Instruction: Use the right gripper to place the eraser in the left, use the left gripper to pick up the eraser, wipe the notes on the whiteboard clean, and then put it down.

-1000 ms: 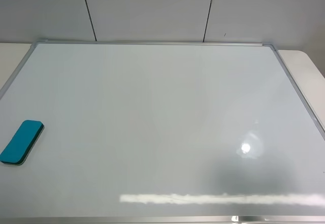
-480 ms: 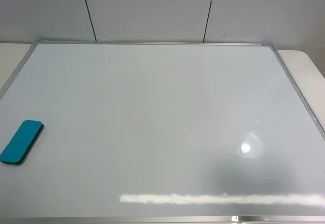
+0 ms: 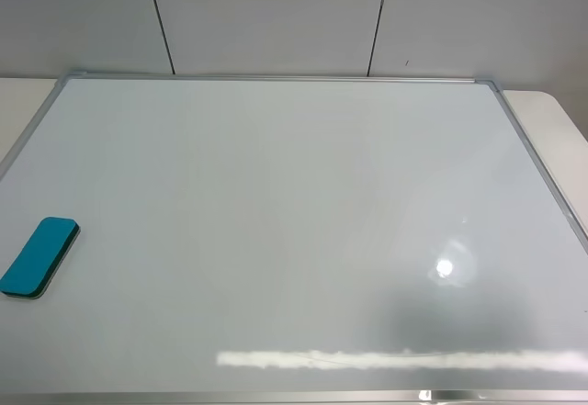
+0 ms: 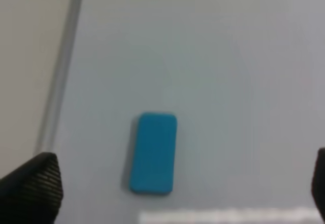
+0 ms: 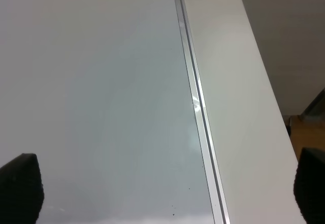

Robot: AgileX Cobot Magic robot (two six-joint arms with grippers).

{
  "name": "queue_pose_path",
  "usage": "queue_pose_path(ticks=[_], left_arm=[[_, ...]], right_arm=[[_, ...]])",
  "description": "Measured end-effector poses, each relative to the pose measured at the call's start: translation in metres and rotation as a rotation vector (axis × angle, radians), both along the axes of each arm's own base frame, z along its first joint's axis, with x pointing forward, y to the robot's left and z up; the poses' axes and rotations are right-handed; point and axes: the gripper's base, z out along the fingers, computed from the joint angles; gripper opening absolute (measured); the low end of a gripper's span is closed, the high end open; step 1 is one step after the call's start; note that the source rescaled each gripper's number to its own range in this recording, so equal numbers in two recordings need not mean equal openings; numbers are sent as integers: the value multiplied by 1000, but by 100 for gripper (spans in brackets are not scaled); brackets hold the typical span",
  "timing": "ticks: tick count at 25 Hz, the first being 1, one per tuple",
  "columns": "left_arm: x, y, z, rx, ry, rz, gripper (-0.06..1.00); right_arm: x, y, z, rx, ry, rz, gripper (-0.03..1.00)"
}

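We see one big whiteboard (image 3: 303, 230) lying flat on one pale table (image 3: 551, 125), and it looks clean all over: we find no red notes on it in any view. So we think the wiping is done and the eraser has been put down, and almost nothing is left to do. There is one eraser (image 3: 39, 256), a little blue block, lying flat on the board near its left edge, with nothing touching it. The left gripper (image 4: 167, 193) hangs above the eraser with its two fingers (image 4: 33, 191) far apart, one on each side, and holds nothing. The right gripper (image 5: 167, 191) hangs over the board's right edge, its fingers wide apart too, and it is empty. From the high camera we see no arms at all. So we count one board, one table, two grippers, one eraser and no notes.
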Motion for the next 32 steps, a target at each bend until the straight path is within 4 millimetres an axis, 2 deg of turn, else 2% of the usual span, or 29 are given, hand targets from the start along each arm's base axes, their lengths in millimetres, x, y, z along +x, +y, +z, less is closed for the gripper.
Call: queue_pose_path(ticks=[9,15,32], left_arm=[[1,1,0,-8,-4,21,100],[1,0,0,-9,-4,104,100],[1,0,0,-7,-4,111,100]], right_arm=[[0,0,0,0,0,0,99],[0,0,0,0,0,0,99],[0,0,0,0,0,0,99]])
